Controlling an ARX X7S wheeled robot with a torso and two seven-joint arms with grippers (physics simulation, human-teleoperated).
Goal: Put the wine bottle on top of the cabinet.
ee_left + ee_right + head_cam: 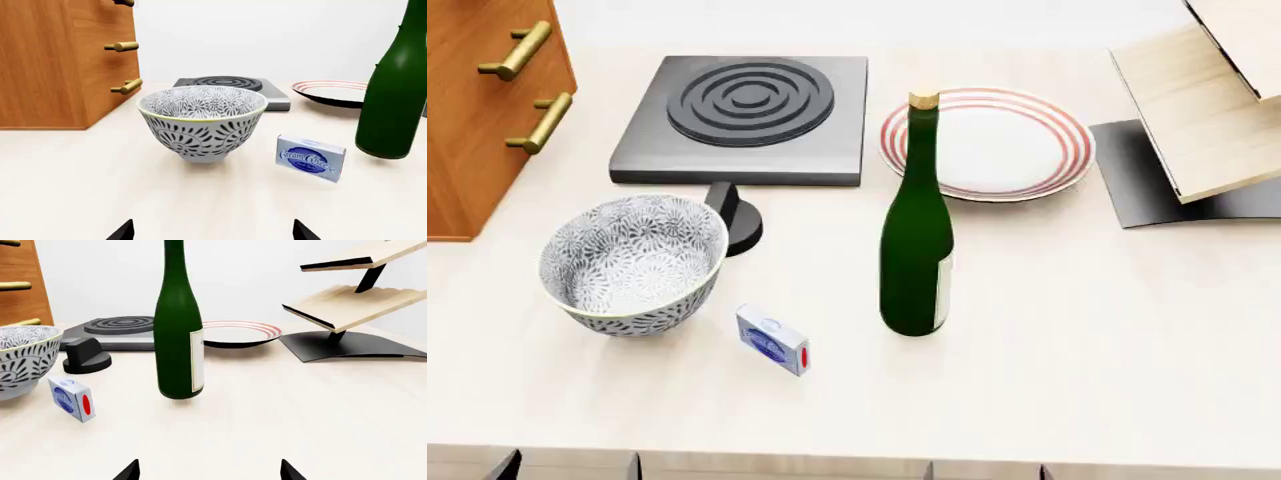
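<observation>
From my head camera the tall dark green glass wine bottle [916, 245] stands upright on the pale tabletop [1068, 340], between the patterned grey-white bowl [634, 262] and the red-ringed plate [988, 142], with the orange-brown wood-grain cabinet [474, 120] at far left. The head and right wrist views show the bottle's pale label [197, 360]; only the left wrist view reads the blue cream cheese box [311, 157]. The left gripper [212, 232] and right gripper [208, 471] show spread fingertips, holding nothing.

On the table [1094, 340] stood one wine bottle [917, 240], one bowl [631, 262], one plate [1001, 142], one hotplate [747, 118], one cream cheese box [773, 341], one cabinet [481, 110] and one rack [1208, 110].
</observation>
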